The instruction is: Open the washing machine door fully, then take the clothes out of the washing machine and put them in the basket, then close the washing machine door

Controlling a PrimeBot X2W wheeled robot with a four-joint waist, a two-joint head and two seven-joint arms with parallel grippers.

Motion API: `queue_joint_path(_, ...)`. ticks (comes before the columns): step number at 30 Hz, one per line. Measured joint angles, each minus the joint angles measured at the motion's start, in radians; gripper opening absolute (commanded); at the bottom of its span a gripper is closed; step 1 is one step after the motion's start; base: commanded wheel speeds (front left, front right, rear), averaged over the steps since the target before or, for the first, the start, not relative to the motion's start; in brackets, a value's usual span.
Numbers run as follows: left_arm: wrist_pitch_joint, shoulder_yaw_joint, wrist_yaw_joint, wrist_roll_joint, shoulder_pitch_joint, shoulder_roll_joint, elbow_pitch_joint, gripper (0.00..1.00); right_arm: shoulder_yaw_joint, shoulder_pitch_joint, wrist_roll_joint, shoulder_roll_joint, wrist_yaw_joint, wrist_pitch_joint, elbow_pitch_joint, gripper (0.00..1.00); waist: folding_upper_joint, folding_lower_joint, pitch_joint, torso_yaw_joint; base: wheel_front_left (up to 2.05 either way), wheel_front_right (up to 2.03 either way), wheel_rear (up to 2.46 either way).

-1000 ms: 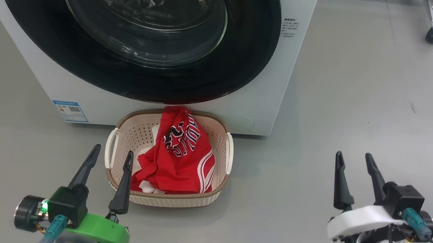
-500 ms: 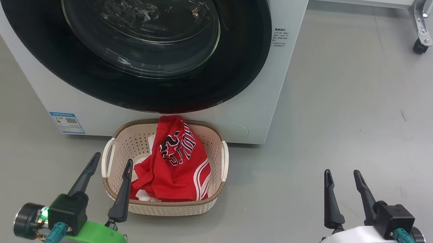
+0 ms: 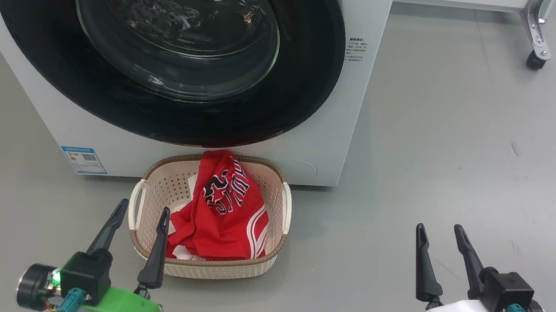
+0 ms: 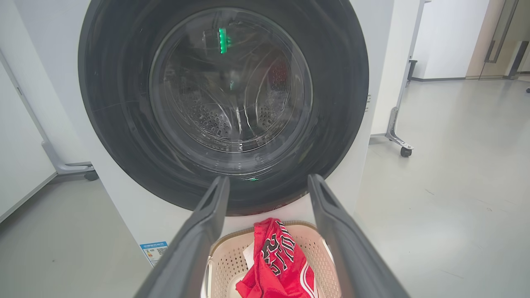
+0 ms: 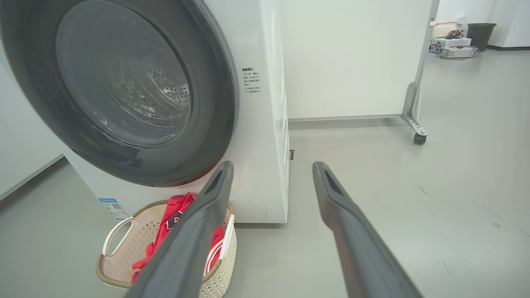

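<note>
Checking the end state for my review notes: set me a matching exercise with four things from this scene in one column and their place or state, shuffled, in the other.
Things
1. washing machine door
2. clothes
3. basket
4. right gripper

Place or state
A. open, above bare floor
B. shut
C. standing in front of the washing machine
D. heaped in the basket

Pairs: 1-B, 2-D, 3-C, 4-A

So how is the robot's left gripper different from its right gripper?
The left gripper sits on a green base, the right gripper on a white one. The left gripper is near the basket, the right gripper farther off, over bare floor. Both are open and empty.
</note>
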Motion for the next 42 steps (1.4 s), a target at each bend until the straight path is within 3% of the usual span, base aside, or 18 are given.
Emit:
queue_joint_path(30, 0.01, -0.002, 0.0, 0.0, 0.009, 0.007, -0.021, 1.0, -0.005, 0.038, 0.0, 0.0, -0.024, 0.01, -0.067, 1.0, 0.0, 0.0, 0.012, 0.008, 0.0, 0.0, 0.0)
queue_joint_path(31, 0.01, -0.002, 0.0, 0.0, 0.009, 0.007, -0.016, 0.0, -0.005, 0.039, 0.0, 0.0, -0.024, 0.01, -0.061, 0.0, 0.0, 0.0, 0.012, 0.008, 0.0, 0.0, 0.0)
queue_joint_path(42, 0.01, -0.011, -0.008, -0.055, 0.038, -0.007, 0.021, 0.0, 0.003, 0.064, 0.052, 0.008, -0.015, 0.01, -0.03, 0.0, 0.0, 0.0, 0.009, 0.006, 0.0, 0.0, 0.0)
